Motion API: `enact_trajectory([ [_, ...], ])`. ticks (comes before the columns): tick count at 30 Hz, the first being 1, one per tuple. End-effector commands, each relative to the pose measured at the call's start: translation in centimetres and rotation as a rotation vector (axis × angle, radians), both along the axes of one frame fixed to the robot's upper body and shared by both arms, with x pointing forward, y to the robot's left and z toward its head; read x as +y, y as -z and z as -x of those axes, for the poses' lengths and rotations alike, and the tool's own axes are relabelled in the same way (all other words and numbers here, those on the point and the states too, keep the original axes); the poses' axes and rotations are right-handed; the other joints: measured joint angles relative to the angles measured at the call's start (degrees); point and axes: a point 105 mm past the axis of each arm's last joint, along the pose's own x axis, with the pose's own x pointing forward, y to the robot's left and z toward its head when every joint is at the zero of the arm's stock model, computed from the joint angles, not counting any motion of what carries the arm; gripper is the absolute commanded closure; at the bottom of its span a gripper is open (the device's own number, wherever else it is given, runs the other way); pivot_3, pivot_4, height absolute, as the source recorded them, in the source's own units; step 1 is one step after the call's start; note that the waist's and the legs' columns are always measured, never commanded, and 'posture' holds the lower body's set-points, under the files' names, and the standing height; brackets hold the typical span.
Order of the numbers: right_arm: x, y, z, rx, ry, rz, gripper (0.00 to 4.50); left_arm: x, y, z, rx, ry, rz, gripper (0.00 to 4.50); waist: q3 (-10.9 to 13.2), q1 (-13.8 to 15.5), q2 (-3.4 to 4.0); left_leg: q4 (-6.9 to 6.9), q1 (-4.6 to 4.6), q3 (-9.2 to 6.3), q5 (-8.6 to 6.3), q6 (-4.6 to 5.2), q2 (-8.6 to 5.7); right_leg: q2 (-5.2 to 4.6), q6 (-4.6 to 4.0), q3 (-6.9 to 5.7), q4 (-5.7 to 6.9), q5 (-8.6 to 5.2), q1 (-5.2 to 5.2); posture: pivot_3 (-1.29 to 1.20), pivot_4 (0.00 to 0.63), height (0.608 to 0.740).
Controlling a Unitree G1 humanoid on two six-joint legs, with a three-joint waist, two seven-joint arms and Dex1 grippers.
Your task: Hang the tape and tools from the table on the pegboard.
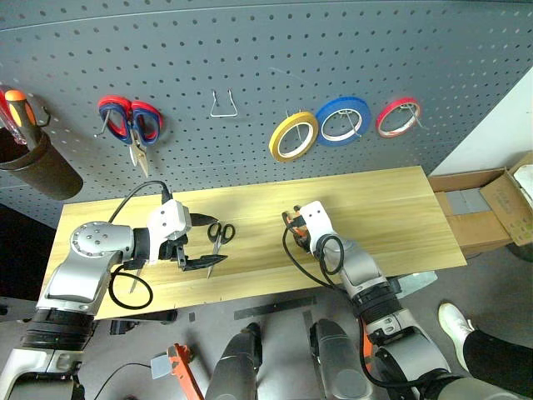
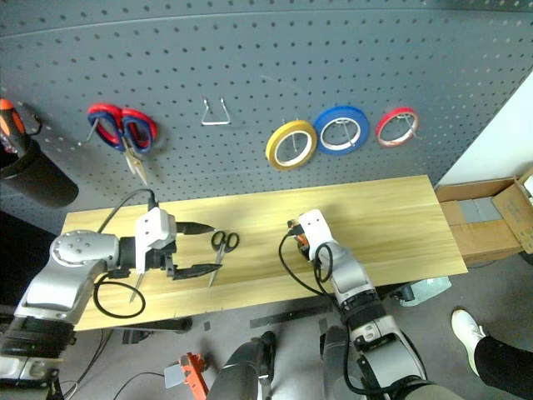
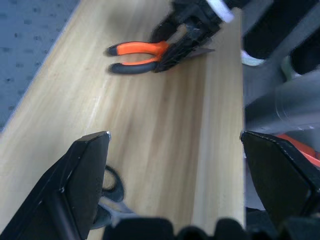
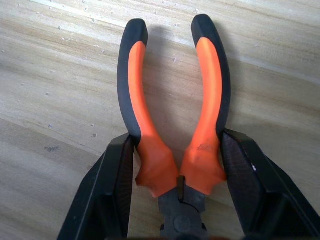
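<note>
Orange-and-black pliers [image 4: 137, 90] lie flat on the light wood table [image 1: 391, 208]. My right gripper [image 4: 177, 140] is shut on them, one finger pressed against each handle near the pivot. My left gripper [image 1: 204, 243] hovers open over the table's left part. The small black-handled scissors [image 1: 220, 235] lie just beside and below it, and they show between its fingers [image 3: 85, 170] in the left wrist view. The yellow tape [image 1: 274, 142] hangs on a hook of the dark grey pegboard [image 1: 250, 50].
On the pegboard hang red-and-blue scissors [image 1: 131, 121], a bare wire hook [image 1: 223, 106], a blue tape ring [image 1: 343, 100] and a red one [image 1: 400, 101]. A black cup [image 1: 37, 171] with screwdrivers sits at far left. A cardboard box [image 1: 491, 204] stands beyond the table's right end.
</note>
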Motion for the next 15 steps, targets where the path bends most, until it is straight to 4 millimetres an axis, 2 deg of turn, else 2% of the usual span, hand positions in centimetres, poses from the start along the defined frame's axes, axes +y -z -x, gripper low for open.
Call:
enact_trajectory([
  [1,0.7,-1.3,0.4,-0.062,-0.034,-0.018,2.30,0.8,-1.8,-0.6,-0.096,-0.090,0.084,0.00,-0.1,0.0,0.01,0.00,0.00,0.01,0.00,0.00,0.00,0.00,0.00,0.01,0.00,0.00,0.00,-0.15,0.278,0.740],
  [3,0.9,-3.1,0.6,-0.120,-0.046,-0.052,2.32,1.7,-2.7,-1.4,-0.171,-0.177,0.123,0.00,-0.1,0.0,0.01,0.00,0.00,0.01,0.00,0.00,0.00,0.00,0.00,0.01,0.00,0.00,-0.04,-0.14,0.281,0.740],
  [5,1.2,-5.0,1.1,-0.174,-0.060,-0.099,2.35,2.2,-3.1,-1.5,-0.170,-0.242,0.178,0.00,-0.1,0.0,0.00,0.00,-0.01,0.03,0.00,0.00,0.00,0.00,0.00,0.01,0.03,0.00,-0.07,-0.14,0.286,0.740],
  [15,3.5,-13.6,6.7,-0.470,-0.299,-0.239,2.41,2.9,-2.5,0.8,-0.127,-0.303,0.232,0.00,-0.1,0.2,0.00,-0.05,-0.01,0.32,-0.13,0.16,0.15,-0.03,-0.03,0.04,0.06,0.01,-0.25,-0.12,0.312,0.740],
])
